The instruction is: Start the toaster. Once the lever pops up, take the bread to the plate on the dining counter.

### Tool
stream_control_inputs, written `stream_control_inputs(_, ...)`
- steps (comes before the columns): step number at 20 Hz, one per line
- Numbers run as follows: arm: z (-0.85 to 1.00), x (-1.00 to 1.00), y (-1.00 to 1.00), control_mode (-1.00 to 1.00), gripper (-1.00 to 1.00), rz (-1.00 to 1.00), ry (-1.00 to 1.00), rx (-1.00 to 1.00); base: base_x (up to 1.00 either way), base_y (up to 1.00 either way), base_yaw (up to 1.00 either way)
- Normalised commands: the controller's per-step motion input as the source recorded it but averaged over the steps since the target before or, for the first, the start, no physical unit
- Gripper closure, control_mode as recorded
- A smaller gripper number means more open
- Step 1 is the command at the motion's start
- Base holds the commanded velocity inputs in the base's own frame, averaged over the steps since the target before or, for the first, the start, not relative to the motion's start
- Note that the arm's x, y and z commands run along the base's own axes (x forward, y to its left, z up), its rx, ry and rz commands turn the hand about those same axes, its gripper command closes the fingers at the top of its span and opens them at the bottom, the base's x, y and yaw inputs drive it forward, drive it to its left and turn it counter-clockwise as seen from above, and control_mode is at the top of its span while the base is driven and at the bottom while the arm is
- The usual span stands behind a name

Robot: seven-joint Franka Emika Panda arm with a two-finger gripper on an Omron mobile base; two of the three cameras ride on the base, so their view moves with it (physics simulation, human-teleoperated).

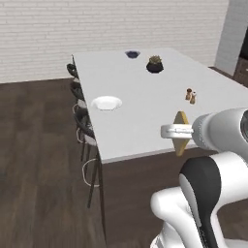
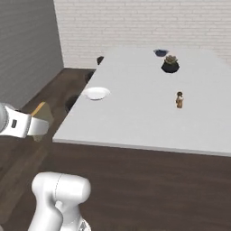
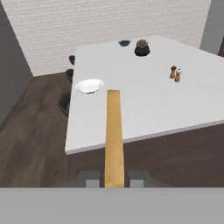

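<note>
Nearest you, the gripper (image 3: pixel 114 178) has its jaws clamped on the bread (image 3: pixel 113 140), one on each flat face. In the hand view you see the slice edge-on, a tan strip running away from the fingertips (image 3: pixel 89 178) toward the desk. In the left base view the bread (image 1: pixel 181 132) stands out ahead of the white wrist, upright on edge, in front of the near edge of the desk (image 1: pixel 145 116). In the right base view the slice (image 2: pixel 41 118) hangs over the dark wood floor (image 2: pixel 135 180), off the desk's near left corner and not touching the top.

Further on, the plate (image 1: pixel 106 102) sits on the desk close to its left edge, well apart from the bread; you see it too in the right base view (image 2: pixel 96 93) and the hand view (image 3: pixel 89 85). Dark stools (image 1: pixel 83 123) line that left side.

To the right, near mid-desk, stand two small brown shakers (image 1: pixel 191 95), just beside each other. Toward the far end sits a dark pot with a plant (image 1: pixel 154 64), and beyond it a small dark bowl (image 1: pixel 132 54). Behind all this runs a pale brick wall (image 1: pixel 97 24).
</note>
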Motion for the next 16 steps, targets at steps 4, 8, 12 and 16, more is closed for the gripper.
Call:
stream_control_inputs(4, 0.00, 0.00, 0.00, 1.00, 1.00, 0.00, 0.00, 0.00, 0.29, 1.00, 0.00)
stream_control_inputs(8, 0.00, 0.00, 0.00, 1.00, 1.00, 0.00, 0.00, 0.00, 0.70, 1.00, -0.05)
stream_control_inputs(12, 0.00, 0.00, 0.00, 1.00, 1.00, 0.00, 0.00, 0.00, 0.78, 1.00, -0.24)
stream_control_inputs(16, 0.00, 0.00, 0.00, 1.00, 1.00, 0.00, 0.00, 0.00, 0.49, 1.00, -0.47)
